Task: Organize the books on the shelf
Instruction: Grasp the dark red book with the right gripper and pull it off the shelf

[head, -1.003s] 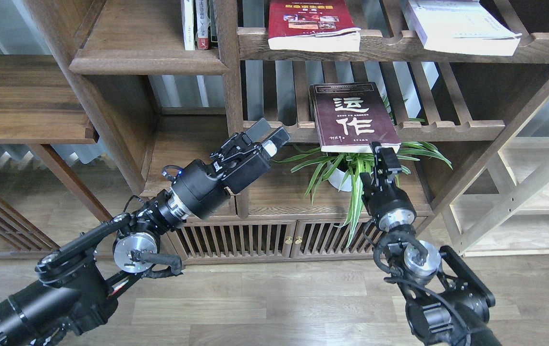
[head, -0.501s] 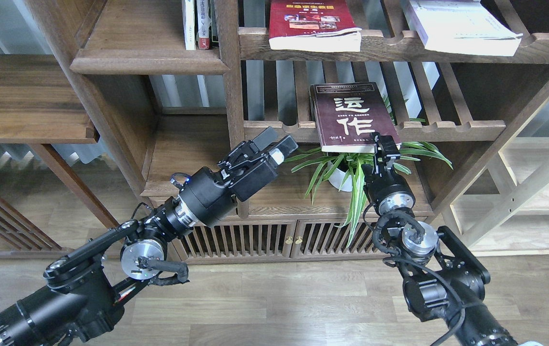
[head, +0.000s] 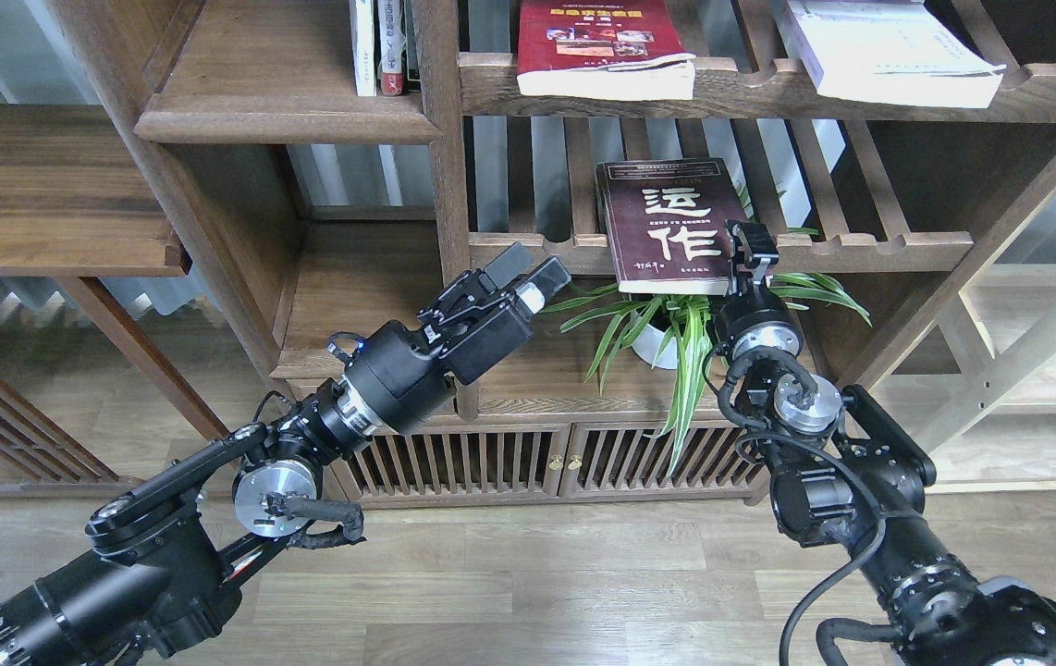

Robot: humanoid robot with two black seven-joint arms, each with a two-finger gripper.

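The right claw [head: 750, 242] had risen to the maroon book's [head: 676, 227] right corner, grip unclear; left claw [head: 528, 268] gaped; three books lay flat.

Three books lie flat — maroon [head: 673, 225], red [head: 598, 46], white [head: 889, 48] — plus one potted plant [head: 676, 324].

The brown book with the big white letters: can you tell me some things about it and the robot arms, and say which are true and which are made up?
1. The maroon-brown book lies on a slatted rack. True.
2. The right tool is at the book's lower right corner. True.
3. The left tool holds a red book. False: it holds nothing and its fingers are apart.
4. A leafy potted plant stands below the brown book. True.
5. The red book lies on the floor. False: it rests on the upper rack.
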